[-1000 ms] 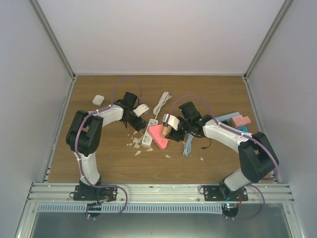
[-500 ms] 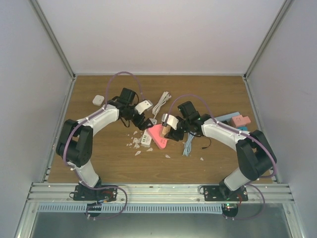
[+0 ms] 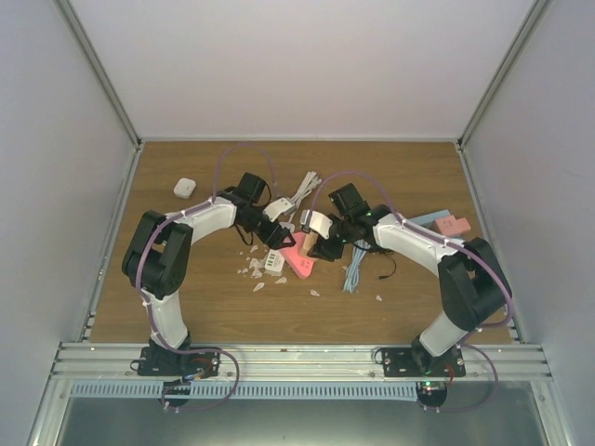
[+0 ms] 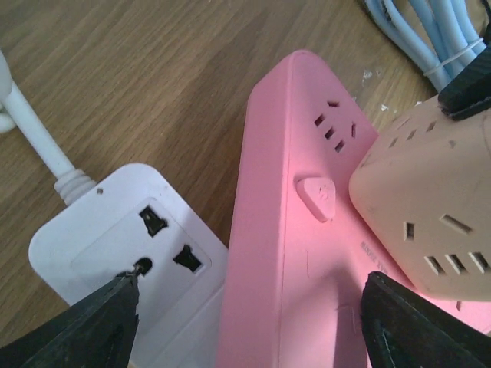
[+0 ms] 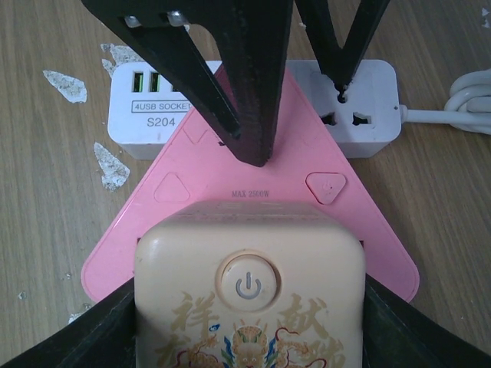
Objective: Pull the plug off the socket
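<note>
**The plug sits on the pink socket, held by the right gripper**

The plug [image 5: 249, 284] is a tan cube with a round power button on top and gold drawings under it. It sits on the pink socket [image 5: 253, 180], which is flat and has three corners. The plug is at the middle of the edge of the pink socket that is nearest to the right wrist camera.

The right gripper [image 5: 249, 307] has the plug between its two dark fingers [image 5: 107, 330]. One finger is on each side of the cube and both press on it, so the gripper is clamped on the plug.

The left gripper [image 4: 249, 287] comes in from the other side. Its fingers [image 4: 100, 322] are wide apart and hold nothing. One tip rests on the white power strip [image 4: 115, 238], right by a round hole. The other tip is down at the pink socket, just beside the plug. Whether it touches the plug cannot be told. The pink socket and part of the white power strip lie in the gap between these two fingers.

The white power strip lies against the far edge of the pink socket, and its end is marked "4USB SOCKET". From above, both grippers meet at the middle of the wooden table [image 3: 186, 297]. A blue cable [image 3: 355, 272] lies just to the right of the pink socket. Small white bits [image 5: 65, 80] are scattered on the wood near the white power strip.
</note>
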### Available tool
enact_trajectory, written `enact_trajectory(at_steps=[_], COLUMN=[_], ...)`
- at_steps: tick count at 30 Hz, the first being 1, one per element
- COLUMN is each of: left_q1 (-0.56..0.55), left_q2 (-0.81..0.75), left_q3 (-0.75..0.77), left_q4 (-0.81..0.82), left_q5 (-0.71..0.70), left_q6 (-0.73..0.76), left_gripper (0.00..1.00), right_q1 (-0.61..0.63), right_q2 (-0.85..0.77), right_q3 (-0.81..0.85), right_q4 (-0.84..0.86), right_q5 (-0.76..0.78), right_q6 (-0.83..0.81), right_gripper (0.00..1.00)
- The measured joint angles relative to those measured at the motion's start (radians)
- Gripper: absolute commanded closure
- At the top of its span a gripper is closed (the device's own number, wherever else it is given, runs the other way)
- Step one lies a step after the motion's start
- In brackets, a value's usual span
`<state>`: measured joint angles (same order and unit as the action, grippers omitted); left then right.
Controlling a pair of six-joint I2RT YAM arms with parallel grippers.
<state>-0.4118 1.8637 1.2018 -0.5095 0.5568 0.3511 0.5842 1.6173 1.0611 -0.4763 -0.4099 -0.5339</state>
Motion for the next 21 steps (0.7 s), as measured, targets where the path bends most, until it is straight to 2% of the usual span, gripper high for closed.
enact_trajectory(at_steps=[5, 8, 10, 14, 16, 21], left_q1=[0.002, 0.006, 0.015, 0.074, 0.11, 0.13], left_q2=[0.012, 0.014, 0.012, 0.004, 0.002, -0.026], left_q3=[0.0, -0.002, -0.009, -0.026, -0.025, -0.027], left_q4=[0.04, 0.058, 0.075, 0.08, 0.067, 0.029], left_q5=[0.018, 0.023, 0.027, 0.088, 0.117, 0.105], left_q6=[-0.001, 0.003, 0.013, 0.034, 0.053, 0.132], left_gripper=[0.28, 0.2, 0.18, 0.27, 0.28, 0.19], right_q1=[0.0, 0.001, 0.002, 0.004, 0.004, 0.004], right_q2=[0.019, 0.04, 0.052, 0.067, 0.067, 0.067], right_q3=[0.044, 0.089, 0.116, 0.149, 0.151, 0.151], right_q4=[-0.049, -0.094, -0.123, -0.158, -0.159, -0.159], right_q5=[0.001, 0.003, 0.006, 0.008, 0.008, 0.01], right_q6=[-0.001, -0.01, -0.016, -0.03, -0.038, -0.054], right_gripper=[0.76, 0.76, 0.77, 0.77, 0.77, 0.78])
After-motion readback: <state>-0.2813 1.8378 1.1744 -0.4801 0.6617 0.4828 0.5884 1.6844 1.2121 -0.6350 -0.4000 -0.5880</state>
